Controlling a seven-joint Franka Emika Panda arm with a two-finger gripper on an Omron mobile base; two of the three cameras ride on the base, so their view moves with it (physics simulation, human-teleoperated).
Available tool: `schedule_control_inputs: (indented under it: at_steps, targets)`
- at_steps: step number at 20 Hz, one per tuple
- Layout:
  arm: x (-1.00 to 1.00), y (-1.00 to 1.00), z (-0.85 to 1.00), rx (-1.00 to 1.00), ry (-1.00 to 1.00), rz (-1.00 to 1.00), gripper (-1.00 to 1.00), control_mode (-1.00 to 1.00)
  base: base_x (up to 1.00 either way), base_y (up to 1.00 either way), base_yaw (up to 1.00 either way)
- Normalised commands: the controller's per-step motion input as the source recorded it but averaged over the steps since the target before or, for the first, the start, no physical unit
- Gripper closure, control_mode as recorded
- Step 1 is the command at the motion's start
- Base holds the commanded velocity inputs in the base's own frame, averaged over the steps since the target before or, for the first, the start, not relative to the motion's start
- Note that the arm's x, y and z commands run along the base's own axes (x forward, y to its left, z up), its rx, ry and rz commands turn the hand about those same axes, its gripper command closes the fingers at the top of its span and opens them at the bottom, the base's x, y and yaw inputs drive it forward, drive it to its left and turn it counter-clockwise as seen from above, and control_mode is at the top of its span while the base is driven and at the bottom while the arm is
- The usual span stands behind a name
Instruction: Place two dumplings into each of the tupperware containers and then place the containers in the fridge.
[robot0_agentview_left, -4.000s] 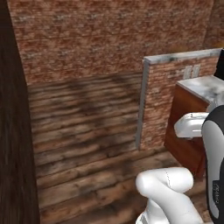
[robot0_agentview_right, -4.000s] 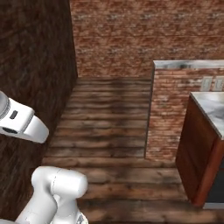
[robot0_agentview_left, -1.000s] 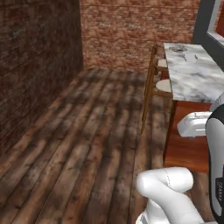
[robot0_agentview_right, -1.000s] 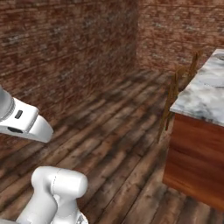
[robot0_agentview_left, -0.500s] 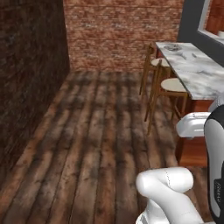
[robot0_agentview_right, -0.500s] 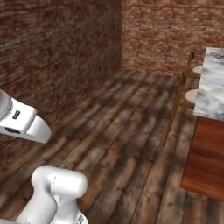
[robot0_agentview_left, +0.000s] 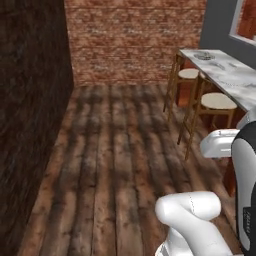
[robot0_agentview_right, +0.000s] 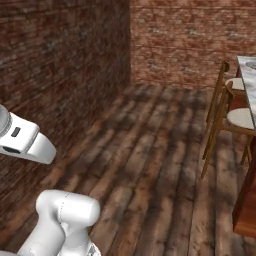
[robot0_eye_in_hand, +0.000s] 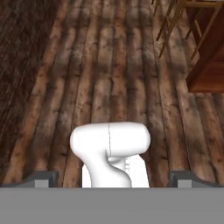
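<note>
The dumplings, the tupperware containers and the fridge are out of view. In the hand view my gripper (robot0_eye_in_hand: 113, 178) is open, its two dark fingertips (robot0_eye_in_hand: 42, 178) standing far apart at the bottom with nothing between them. It points down at the bare wooden floor (robot0_eye_in_hand: 109, 65). A small grey item (robot0_agentview_left: 202, 55) lies at the far end of the counter, too small to tell what it is.
A marble-topped counter (robot0_agentview_left: 230, 75) runs along the right, with two wooden stools (robot0_agentview_left: 216, 102) (robot0_agentview_right: 242, 119) tucked beside it. Its reddish wooden side (robot0_eye_in_hand: 205, 65) shows in the hand view. A dark brick wall (robot0_agentview_left: 30, 115) stands on the left, a red brick wall (robot0_agentview_left: 135, 40) ahead.
The whole picture has swung: the base has moved and turned, so the far brick wall now faces me and the stools come into view. The gripper stays open.
</note>
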Motion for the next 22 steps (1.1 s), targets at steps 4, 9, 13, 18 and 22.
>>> schedule_control_inputs:
  at_steps: [4, 9, 13, 18, 22]
  targets:
    - [0.00, 0.00, 0.00, 0.00, 0.00, 0.00, -1.00, 1.00, 1.00, 0.24, -0.22]
    - [0.00, 0.00, 0.00, 0.00, 0.00, 0.00, -1.00, 1.00, 1.00, 0.00, -0.21]
    - [0.00, 0.00, 0.00, 0.00, 0.00, 0.00, -1.00, 1.00, 1.00, 0.24, -0.23]
    - [0.00, 0.00, 0.00, 0.00, 0.00, 0.00, -1.00, 1.00, 1.00, 0.61, -0.28]
    - [0.00, 0.00, 0.00, 0.00, 0.00, 0.00, -1.00, 1.00, 0.92, 0.92, -0.35]
